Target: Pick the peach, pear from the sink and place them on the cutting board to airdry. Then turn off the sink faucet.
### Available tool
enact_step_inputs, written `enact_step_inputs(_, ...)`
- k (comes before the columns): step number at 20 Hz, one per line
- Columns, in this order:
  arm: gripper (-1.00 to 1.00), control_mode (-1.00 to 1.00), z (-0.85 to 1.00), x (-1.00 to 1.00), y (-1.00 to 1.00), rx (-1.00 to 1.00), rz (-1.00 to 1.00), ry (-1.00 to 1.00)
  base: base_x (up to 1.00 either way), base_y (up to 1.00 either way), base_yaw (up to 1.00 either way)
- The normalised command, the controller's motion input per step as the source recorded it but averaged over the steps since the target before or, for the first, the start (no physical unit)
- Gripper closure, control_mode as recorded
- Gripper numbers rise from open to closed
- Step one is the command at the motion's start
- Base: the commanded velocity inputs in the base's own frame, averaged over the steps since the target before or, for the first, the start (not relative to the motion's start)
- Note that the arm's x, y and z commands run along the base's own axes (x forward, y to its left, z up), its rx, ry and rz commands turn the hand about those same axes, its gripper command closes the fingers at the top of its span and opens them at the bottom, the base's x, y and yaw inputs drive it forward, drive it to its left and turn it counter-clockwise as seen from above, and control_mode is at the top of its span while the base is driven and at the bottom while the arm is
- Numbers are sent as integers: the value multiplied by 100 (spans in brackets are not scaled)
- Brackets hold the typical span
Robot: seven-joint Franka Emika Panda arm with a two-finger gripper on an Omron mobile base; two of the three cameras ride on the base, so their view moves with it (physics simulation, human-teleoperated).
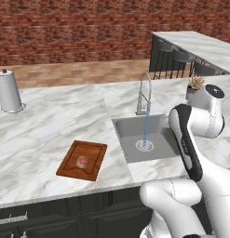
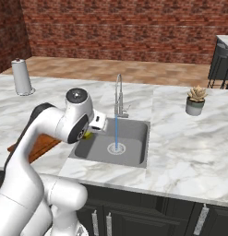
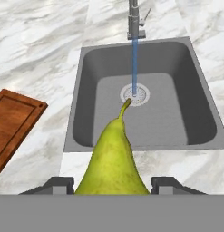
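While gripped: one pear (image 3: 114,163).

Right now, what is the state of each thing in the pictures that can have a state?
gripper: shut on the pear, above the sink's front edge.
pear: held, stem pointing away.
peach: resting on the cutting board.
cutting board: flat on the counter, left of the sink.
sink: no fruit in it, water falling onto the drain.
sink faucet: on, running.
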Motion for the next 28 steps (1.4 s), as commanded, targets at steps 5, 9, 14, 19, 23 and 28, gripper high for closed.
enact_step_inputs(5,100,-100,3,0,54,0,7,0,0,0,0)
enact_step_inputs(9,100,-100,0,0,52,0,9,0,0,0,0)
enact_step_inputs(14,100,-100,0,0,54,0,11,0,0,0,0)
enact_step_inputs(19,100,-100,0,1,52,0,11,0,0,0,0)
enact_step_inputs(23,100,-100,-5,22,46,0,6,0,0,0,0)
enact_step_inputs(28,100,-100,-12,36,41,0,2,1,0,0,0)
